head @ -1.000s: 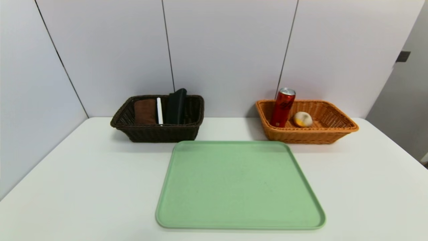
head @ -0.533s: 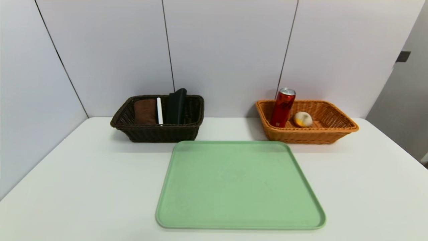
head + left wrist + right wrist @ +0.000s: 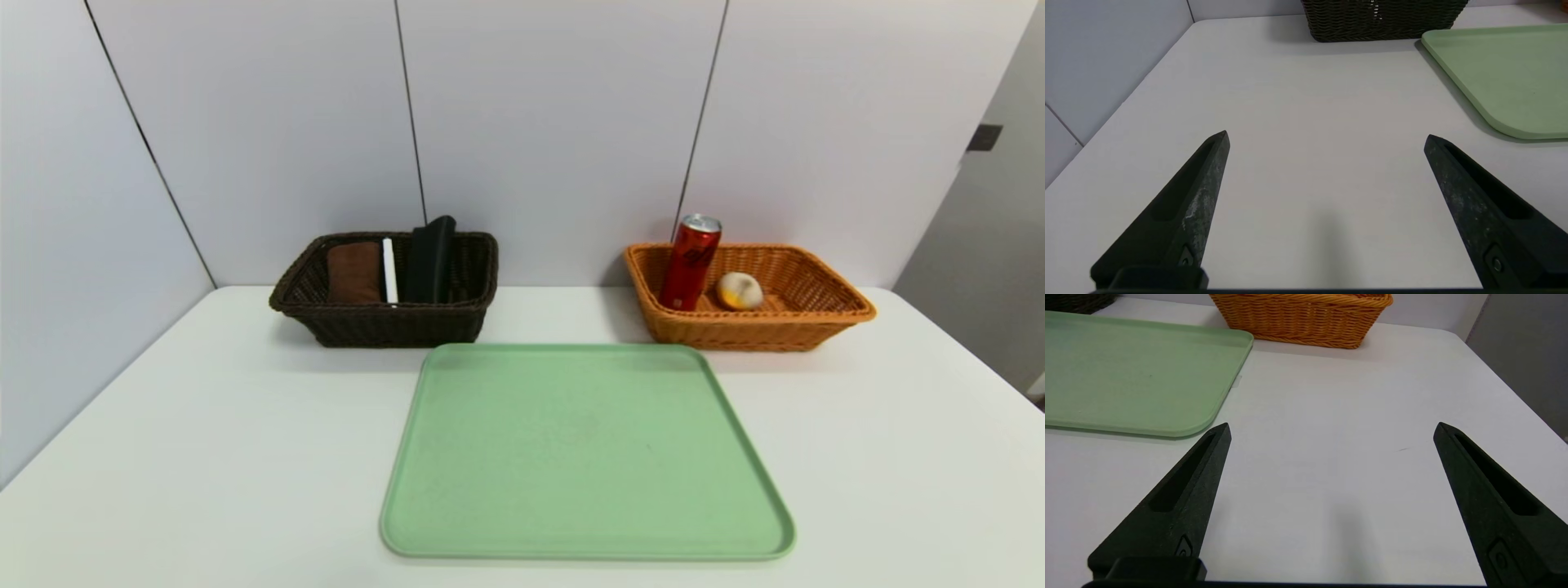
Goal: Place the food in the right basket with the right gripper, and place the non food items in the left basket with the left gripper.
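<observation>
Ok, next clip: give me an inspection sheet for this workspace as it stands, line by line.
Surface: white table, with a bare green tray at its centre.
Job's things: dark brown basket holds brown towel, white marker and black case; orange basket holds red can, upright, and pale bun.
Clutter: nothing seen.
Grippers: left pincer open, holding nothing, over bare table beside the tray; right pincer open, holding nothing, likewise.
Cables: nothing seen.
Surroundings: pale wall panels behind the table and on the robot's left.
</observation>
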Controlling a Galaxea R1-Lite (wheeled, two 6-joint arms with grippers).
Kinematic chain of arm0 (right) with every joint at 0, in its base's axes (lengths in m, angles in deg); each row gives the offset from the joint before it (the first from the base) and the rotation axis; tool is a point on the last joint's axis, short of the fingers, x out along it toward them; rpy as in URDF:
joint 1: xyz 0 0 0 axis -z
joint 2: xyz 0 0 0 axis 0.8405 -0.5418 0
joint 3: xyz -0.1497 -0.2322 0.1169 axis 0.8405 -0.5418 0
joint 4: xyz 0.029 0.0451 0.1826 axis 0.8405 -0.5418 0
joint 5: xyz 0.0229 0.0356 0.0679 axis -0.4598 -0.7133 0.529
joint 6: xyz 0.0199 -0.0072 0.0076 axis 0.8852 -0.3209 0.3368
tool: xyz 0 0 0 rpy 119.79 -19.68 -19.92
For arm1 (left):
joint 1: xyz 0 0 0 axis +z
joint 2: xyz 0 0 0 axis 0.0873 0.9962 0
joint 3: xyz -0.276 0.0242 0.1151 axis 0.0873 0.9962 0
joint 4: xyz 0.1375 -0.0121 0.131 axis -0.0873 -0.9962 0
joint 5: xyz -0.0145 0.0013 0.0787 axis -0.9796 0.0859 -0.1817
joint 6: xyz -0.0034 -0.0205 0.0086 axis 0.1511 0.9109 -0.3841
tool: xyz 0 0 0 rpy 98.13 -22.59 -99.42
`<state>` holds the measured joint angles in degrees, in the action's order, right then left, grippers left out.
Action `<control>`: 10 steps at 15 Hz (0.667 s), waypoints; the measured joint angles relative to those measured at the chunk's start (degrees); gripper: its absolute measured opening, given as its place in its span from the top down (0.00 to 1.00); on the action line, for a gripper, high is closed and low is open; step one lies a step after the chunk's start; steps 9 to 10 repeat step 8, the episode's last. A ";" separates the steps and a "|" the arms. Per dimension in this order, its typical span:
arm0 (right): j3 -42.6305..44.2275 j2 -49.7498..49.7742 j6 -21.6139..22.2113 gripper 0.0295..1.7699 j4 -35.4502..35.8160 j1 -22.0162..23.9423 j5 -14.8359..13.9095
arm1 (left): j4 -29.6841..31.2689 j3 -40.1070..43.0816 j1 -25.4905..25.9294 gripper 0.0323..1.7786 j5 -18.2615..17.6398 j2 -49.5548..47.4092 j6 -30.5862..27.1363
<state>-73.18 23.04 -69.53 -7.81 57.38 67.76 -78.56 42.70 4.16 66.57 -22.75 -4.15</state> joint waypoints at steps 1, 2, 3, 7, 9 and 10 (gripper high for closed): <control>-0.02 0.00 -0.45 0.03 -0.02 0.00 0.04 | 0.01 0.00 0.00 0.05 0.09 0.00 0.18; -0.02 0.00 -0.72 0.03 -0.20 0.00 0.06 | 0.04 0.00 0.00 0.05 0.09 0.02 0.27; -0.02 0.00 -0.89 0.03 -0.24 0.00 0.12 | 0.04 0.00 -0.02 0.05 0.11 0.02 0.33; -0.02 0.00 -0.48 0.03 -0.05 0.00 0.06 | 0.04 0.00 0.00 0.05 0.09 0.02 0.33; -0.02 0.00 -0.39 0.03 -0.05 0.00 0.06 | 0.04 0.00 0.00 0.05 0.09 0.02 0.35; -0.02 0.00 -0.39 0.03 -0.05 0.00 0.06 | 0.04 0.00 0.00 0.05 0.09 0.02 0.35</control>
